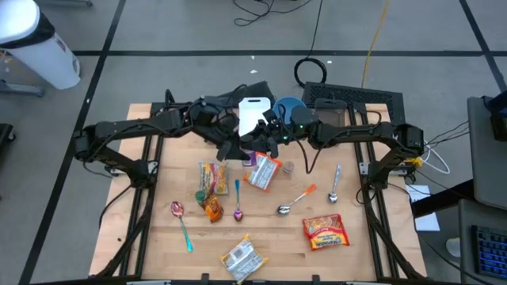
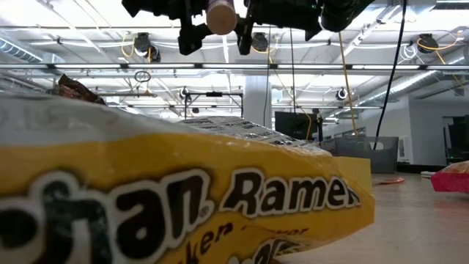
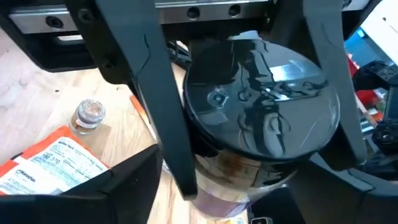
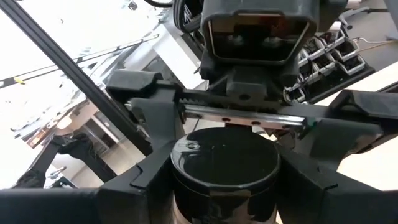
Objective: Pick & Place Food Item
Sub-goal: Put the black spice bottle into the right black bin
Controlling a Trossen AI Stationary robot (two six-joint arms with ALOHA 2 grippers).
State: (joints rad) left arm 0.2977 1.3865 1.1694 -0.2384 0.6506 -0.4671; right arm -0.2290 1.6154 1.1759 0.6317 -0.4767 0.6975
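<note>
A jar with a glossy black lid (image 3: 261, 106) is held on its side in the air above the middle of the table; its pale base (image 2: 220, 15) shows in the low view. My right gripper (image 4: 227, 199) is shut on it from the table's right. Facing it from the left, my left gripper (image 3: 267, 168) is open, one finger (image 3: 171, 124) on each side of the lid. In the high view the two grippers (image 1: 245, 145) (image 1: 271, 138) meet over the table's far middle. My right gripper pinches the jar's body just under the lid (image 4: 180, 202) between its two fingers, coming in about level from the table's right. The jar stays on its side, lid toward the far edge, well clear of the table. My left gripper's fingers stand close beside the lid; whether they touch it I cannot tell.
Below lie food packets (image 1: 263, 170) (image 1: 211, 176) (image 1: 325, 232), a ramen packet (image 1: 242, 257) at the near edge filling the low view, several spoons (image 1: 238, 202), and a small spice jar (image 1: 288, 167). A white board (image 1: 252, 111) and blue bowl (image 1: 289, 105) sit at the far edge.
</note>
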